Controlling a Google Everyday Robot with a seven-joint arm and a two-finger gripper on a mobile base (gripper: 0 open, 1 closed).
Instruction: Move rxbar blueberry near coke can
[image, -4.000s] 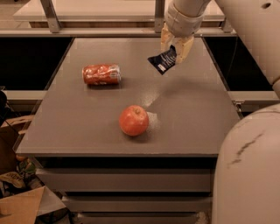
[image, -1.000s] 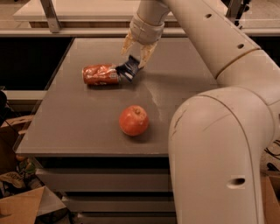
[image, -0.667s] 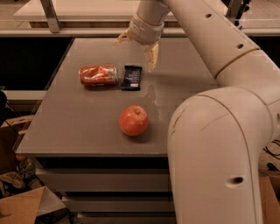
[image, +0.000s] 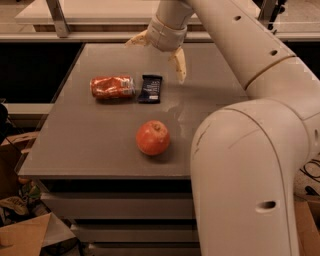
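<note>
The rxbar blueberry (image: 150, 88), a flat navy-blue bar with white print, lies on the grey table (image: 100, 145) just right of the coke can (image: 112, 87). The can is red-orange, dented and lies on its side; bar and can almost touch. My gripper (image: 157, 52) hangs above and behind the bar, open and empty, with one finger (image: 178, 64) pointing down to the right of the bar and the other pointing left near the table's far edge.
A round red apple (image: 153, 137) sits in front of the bar near the table's middle. My white arm (image: 250, 150) fills the right side. Cardboard boxes and clutter (image: 20, 220) lie on the floor at the left.
The gripper carried the bar left to the can, set it flat on the table, opened and let go, then lifted slightly up and back.
</note>
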